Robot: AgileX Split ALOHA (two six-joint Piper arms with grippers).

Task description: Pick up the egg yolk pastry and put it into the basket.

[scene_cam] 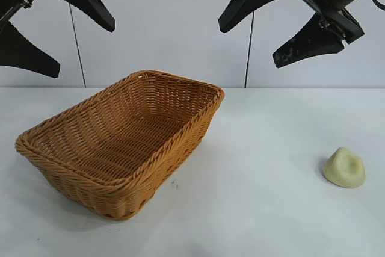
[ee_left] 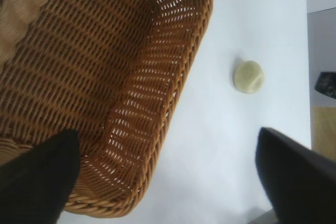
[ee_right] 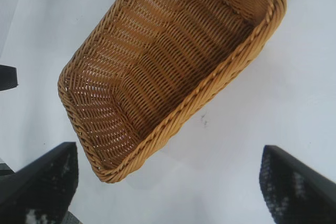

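The egg yolk pastry (scene_cam: 344, 168), a small pale yellow dome, lies on the white table at the front right, well apart from the basket (scene_cam: 168, 173). The orange-brown wicker basket stands left of centre with nothing in it. My left gripper (scene_cam: 84, 51) hangs open high above the basket's left end. My right gripper (scene_cam: 248, 46) hangs open high above the table behind the basket's right corner. In the left wrist view the basket's rim (ee_left: 178, 93) and the pastry (ee_left: 248, 76) lie far below the open left gripper (ee_left: 165, 135). The right wrist view shows the basket (ee_right: 220, 85) below the open right gripper (ee_right: 168, 150); the pastry is out of that view.
A white wall (scene_cam: 174, 22) stands behind the table, with two thin dark cables (scene_cam: 77, 46) running down it. A small dark speck (scene_cam: 174, 183) marks the table beside the basket. Bare white tabletop (scene_cam: 264, 148) lies between basket and pastry.
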